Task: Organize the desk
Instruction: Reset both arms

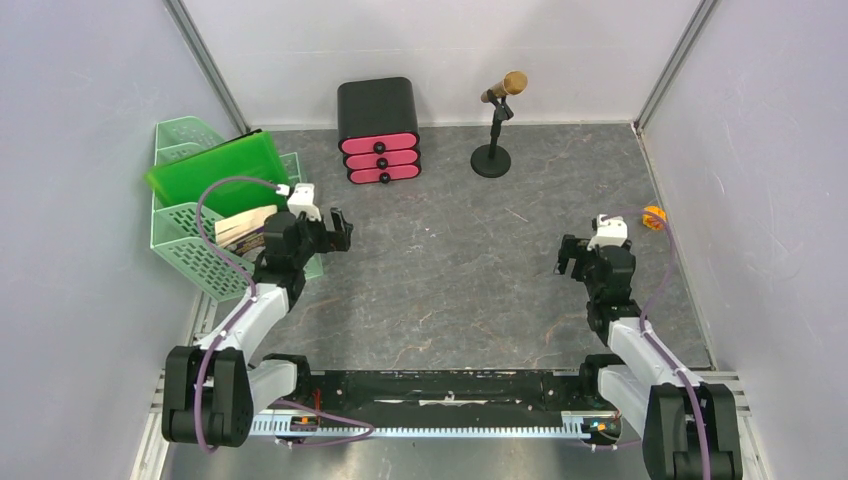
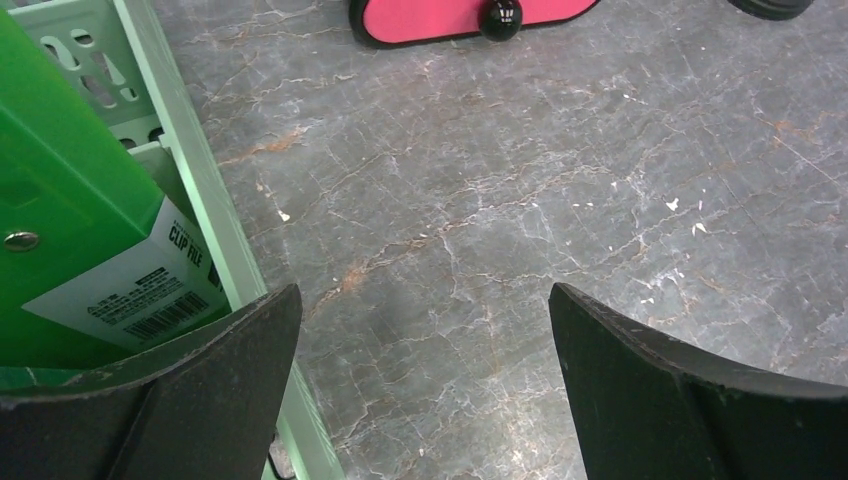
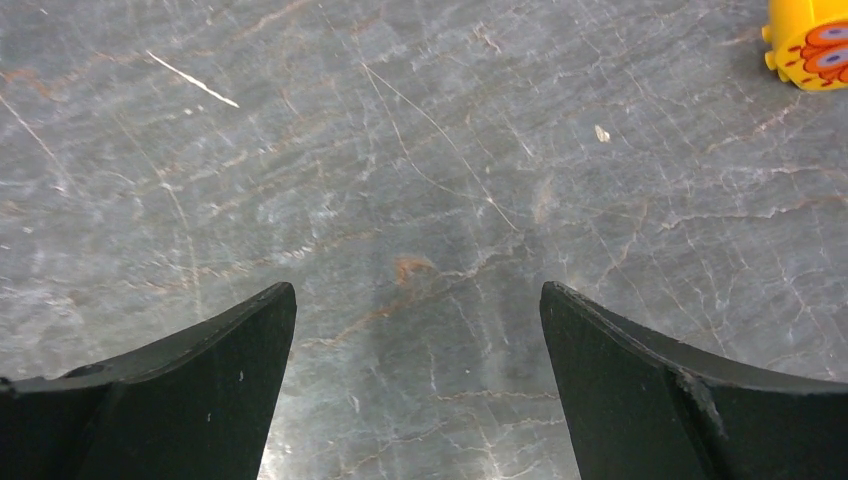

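The desk (image 1: 450, 260) is a dark-grey marbled surface with pale veins; it also fills the left wrist view (image 2: 480, 200) and the right wrist view (image 3: 400, 180). My left gripper (image 1: 335, 228) is open and empty, hovering beside the mint-green tray (image 1: 185, 235), whose rim shows in the left wrist view (image 2: 200, 190). A green clip file (image 1: 215, 170) lies on the tray and shows in the left wrist view (image 2: 70, 220). My right gripper (image 1: 572, 255) is open and empty over bare desk. A small yellow-orange toy (image 1: 653, 217) lies at the right, also in the right wrist view (image 3: 812, 45).
A black drawer box with pink fronts (image 1: 378, 130) stands at the back centre; its lowest front shows in the left wrist view (image 2: 470, 18). A gold microphone on a black stand (image 1: 495, 125) is to its right. Grey walls enclose the desk. Papers (image 1: 245, 228) lie in the tray.
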Robot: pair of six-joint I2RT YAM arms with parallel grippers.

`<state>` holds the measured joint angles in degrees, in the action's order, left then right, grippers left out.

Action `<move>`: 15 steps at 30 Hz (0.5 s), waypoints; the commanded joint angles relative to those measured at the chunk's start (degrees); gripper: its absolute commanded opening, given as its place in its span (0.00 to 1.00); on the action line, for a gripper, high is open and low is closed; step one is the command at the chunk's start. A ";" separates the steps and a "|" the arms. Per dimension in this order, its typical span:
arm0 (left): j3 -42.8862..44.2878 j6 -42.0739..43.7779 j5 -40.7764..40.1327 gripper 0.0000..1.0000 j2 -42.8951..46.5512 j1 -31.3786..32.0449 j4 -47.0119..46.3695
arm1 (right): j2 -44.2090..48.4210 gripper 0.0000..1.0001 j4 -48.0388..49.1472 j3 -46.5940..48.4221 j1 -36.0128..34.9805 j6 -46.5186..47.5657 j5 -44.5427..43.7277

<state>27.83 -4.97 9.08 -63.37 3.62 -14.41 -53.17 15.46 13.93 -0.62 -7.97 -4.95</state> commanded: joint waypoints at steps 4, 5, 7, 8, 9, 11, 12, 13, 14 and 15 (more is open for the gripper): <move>-2.86 4.58 -7.25 1.00 -2.41 -0.65 -10.48 | -1.13 0.98 23.37 -11.45 0.27 4.21 -4.26; -3.56 4.79 -6.92 1.00 -3.19 -0.64 -12.35 | -1.17 0.98 23.10 -11.26 0.27 4.73 -4.41; -4.57 7.57 -6.89 1.00 -4.55 -0.70 -15.07 | -2.24 0.98 25.97 -11.86 0.27 6.18 -4.25; -5.07 7.70 -7.41 1.00 -5.17 -0.68 -16.79 | -2.65 0.98 27.46 -12.35 0.27 6.19 -5.01; -5.66 7.70 -7.88 1.00 -5.67 -0.67 -18.61 | -3.32 0.98 28.98 -12.90 0.23 6.37 -5.96; -7.05 7.65 -8.58 1.00 -7.09 -0.64 -23.35 | -4.75 0.98 34.00 -15.13 0.27 5.91 -7.06; -7.71 7.53 -8.61 1.00 -8.08 -0.68 -25.79 | -5.63 0.98 36.86 -16.36 0.27 6.48 -7.41; -8.03 6.91 -8.56 1.00 -8.97 -0.75 -27.79 | -6.76 0.98 39.27 -17.11 0.26 6.53 -7.87; -8.22 6.66 -8.18 1.00 -10.25 -0.80 -29.23 | -8.23 0.98 41.23 -17.76 0.27 6.39 -8.41; -8.49 6.39 -7.59 1.00 -11.33 -0.87 -30.94 | -9.62 0.98 43.55 -18.62 0.23 6.46 -8.60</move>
<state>20.82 -1.63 5.74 -70.61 4.23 -33.69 -59.29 44.10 0.62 -0.62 -2.79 -10.48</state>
